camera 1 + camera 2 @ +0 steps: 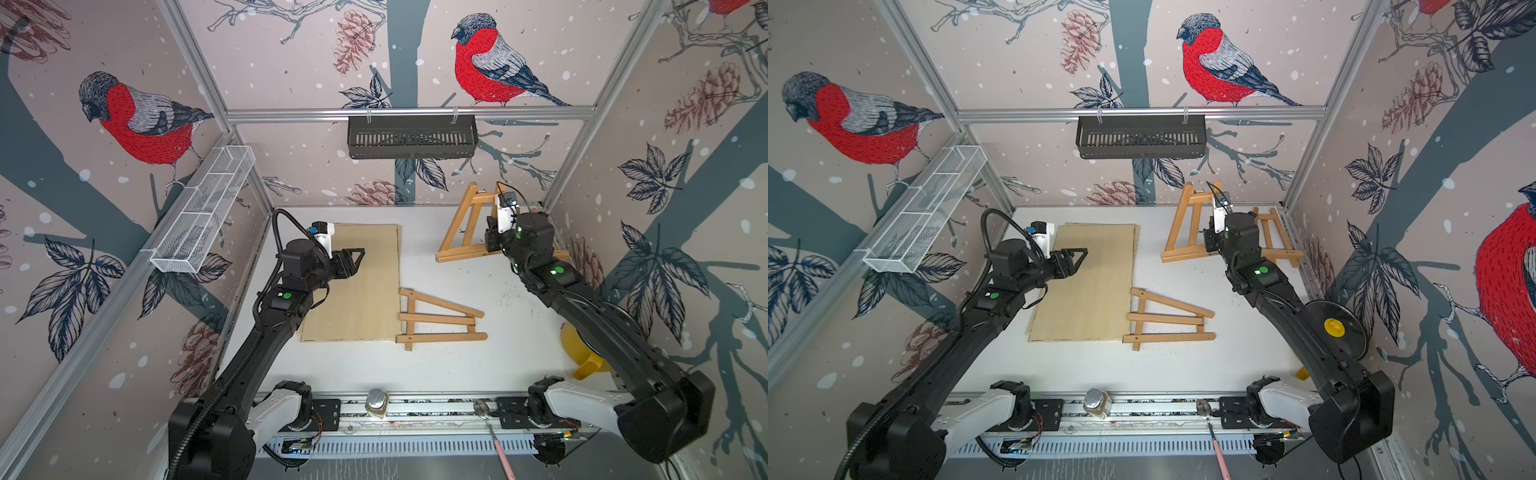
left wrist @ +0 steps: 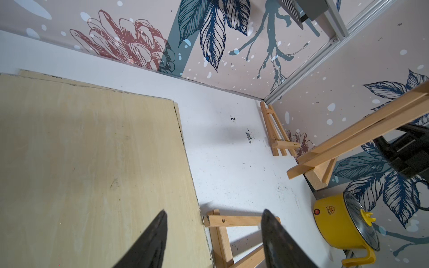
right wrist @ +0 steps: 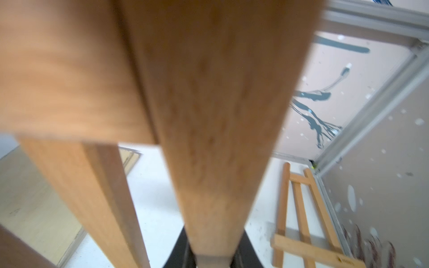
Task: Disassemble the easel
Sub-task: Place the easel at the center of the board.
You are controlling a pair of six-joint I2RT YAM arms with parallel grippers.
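White table (image 1: 478, 365) underneath all, scuffed with dark specks. On its left half, pale plywood board (image 1: 357, 291), lying flat, edge of a second sheet showing from under its far side. Toward the far right, main easel frame (image 1: 457, 254), tilted, top leaning to the far side, ledge low; contact with the table not clear from any view. Mid-table, loose easel section (image 1: 436, 319), flat, crossbars fanned out to the right, slat ends right at the board's near right edge. Along the table's right edge, ladder-like easel section (image 1: 1281, 253), also flat, well apart from the mid-table one. Near right, yellow pot (image 2: 336, 227), glass lid (image 2: 362, 222) with yellow knob set squarely on it. Right gripper (image 3: 214, 255) clenched on one wooden slat of the main easel frame, slat running straight out between the two dark fingers in the wrist view. Left gripper (image 1: 360, 257) released, jaws spread, nothing between them, hovering over the far left part of the board. On the front rail (image 1: 436, 405), small glass jar (image 1: 376, 402) with metal cap; to its right, spoon (image 1: 482, 407), pink handle pointing toward the near side.
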